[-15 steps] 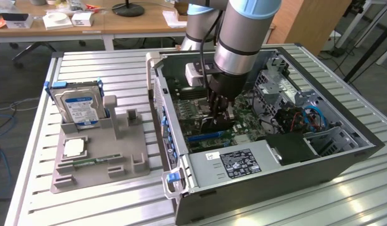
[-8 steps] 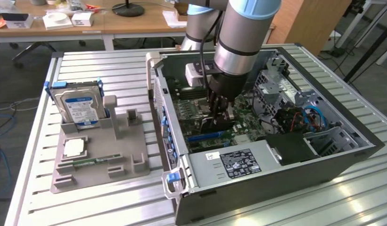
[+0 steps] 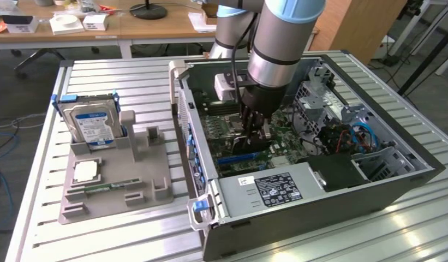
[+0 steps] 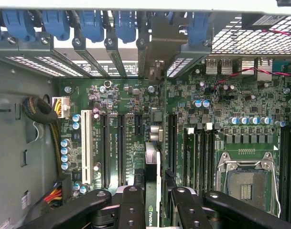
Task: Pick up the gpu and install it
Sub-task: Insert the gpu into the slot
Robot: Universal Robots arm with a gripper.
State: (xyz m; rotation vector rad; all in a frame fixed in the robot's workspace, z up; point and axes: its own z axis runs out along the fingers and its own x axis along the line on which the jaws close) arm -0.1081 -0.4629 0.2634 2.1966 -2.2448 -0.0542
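The gpu is a thin dark card held edge-on inside the open computer case, low over the green motherboard. My gripper reaches down from above and is shut on the card's upper edge. In the wrist view the gpu runs as a narrow strip between the black fingers, with my gripper closed around it. The card lines up along the long expansion slots, and its bracket end points toward the rear slot openings with blue clips.
A grey fixture tray beside the case holds a silver hard drive with a blue label, a processor chip and a green memory stick. The power supply, drive cage and CPU socket crowd the case interior.
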